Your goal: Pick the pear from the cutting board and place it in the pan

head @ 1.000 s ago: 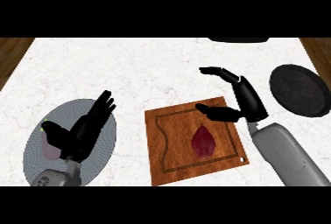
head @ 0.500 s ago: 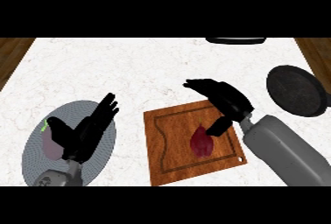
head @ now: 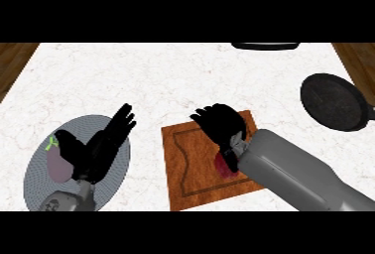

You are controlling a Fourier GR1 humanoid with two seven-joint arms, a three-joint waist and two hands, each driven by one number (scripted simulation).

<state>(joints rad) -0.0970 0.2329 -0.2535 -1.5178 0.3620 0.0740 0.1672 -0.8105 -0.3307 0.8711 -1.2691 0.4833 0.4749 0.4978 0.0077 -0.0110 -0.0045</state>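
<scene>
Head view: the right hand (head: 219, 121), fingers curled downward, hovers over the cutting board (head: 194, 163) at centre. The dark red pear (head: 224, 166) lies there, mostly hidden; its long axis cannot be told. The pan (head: 333, 101) sits at the right edge, open counter (head: 168, 74) between. The left hand (head: 99, 146) rests spread above a grey plate (head: 44, 186), lower left.

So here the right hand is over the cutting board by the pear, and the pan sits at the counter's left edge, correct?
Not quite: the head view shows the pan at the counter's right edge. The rest holds: the right hand is over the cutting board, with the pear partly hidden beneath its wrist.
</scene>
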